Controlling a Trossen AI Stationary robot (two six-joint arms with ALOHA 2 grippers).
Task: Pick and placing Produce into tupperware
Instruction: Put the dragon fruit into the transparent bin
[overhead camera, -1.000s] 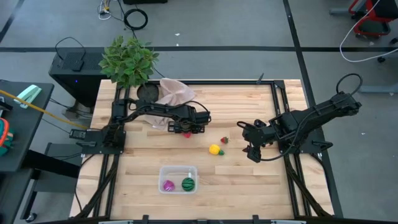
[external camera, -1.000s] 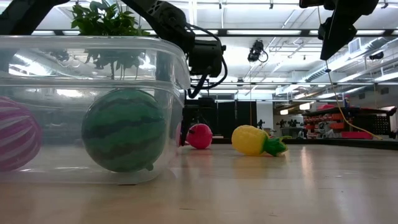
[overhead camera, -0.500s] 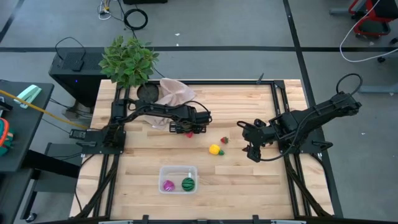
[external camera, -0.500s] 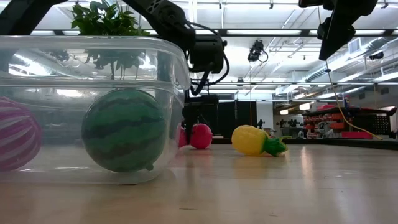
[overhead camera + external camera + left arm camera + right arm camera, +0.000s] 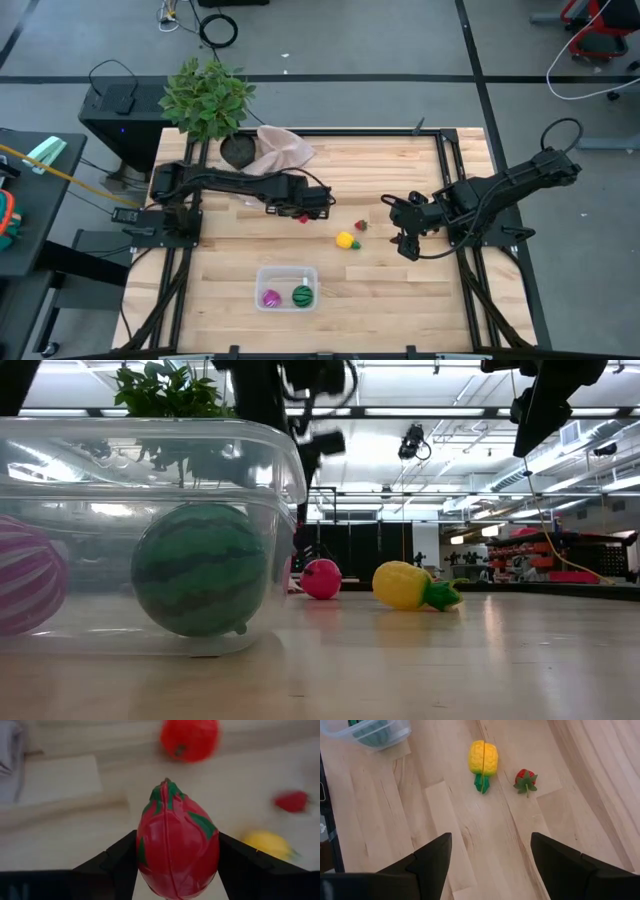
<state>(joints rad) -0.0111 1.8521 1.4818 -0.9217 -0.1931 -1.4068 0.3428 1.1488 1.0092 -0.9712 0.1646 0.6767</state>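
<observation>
My left gripper (image 5: 302,203) (image 5: 177,855) hovers over the table's middle, shut on a red toy fruit with green scales (image 5: 177,852). A round red fruit (image 5: 190,737) (image 5: 321,578), a strawberry (image 5: 525,780) and a yellow pineapple (image 5: 345,240) (image 5: 483,760) lie on the wood. The clear tub (image 5: 287,287) (image 5: 150,530) stands near the near edge. It holds a green striped ball (image 5: 200,568) and a purple fruit (image 5: 271,298). My right gripper (image 5: 402,235) (image 5: 492,865) waits open, right of the pineapple. My left gripper pinches the red scaled fruit across its wide middle (image 5: 145,860), one finger (image 5: 122,860) on each flank. The fingers come from above. The fruit's green-tipped end (image 5: 167,790) points away from the wrist. It appears lifted off the wood.
A leafy potted plant (image 5: 207,97) and a beige cloth (image 5: 280,150) sit at the far left corner. Black rails run along the table's left and right sides. Open wood lies between the loose fruits and the tub.
My left gripper has risen from table height, taking the red scaled fruit up from beside the round red fruit. The arm's elbow has drawn back toward the table's left edge, and the gripper has shifted a little left.
</observation>
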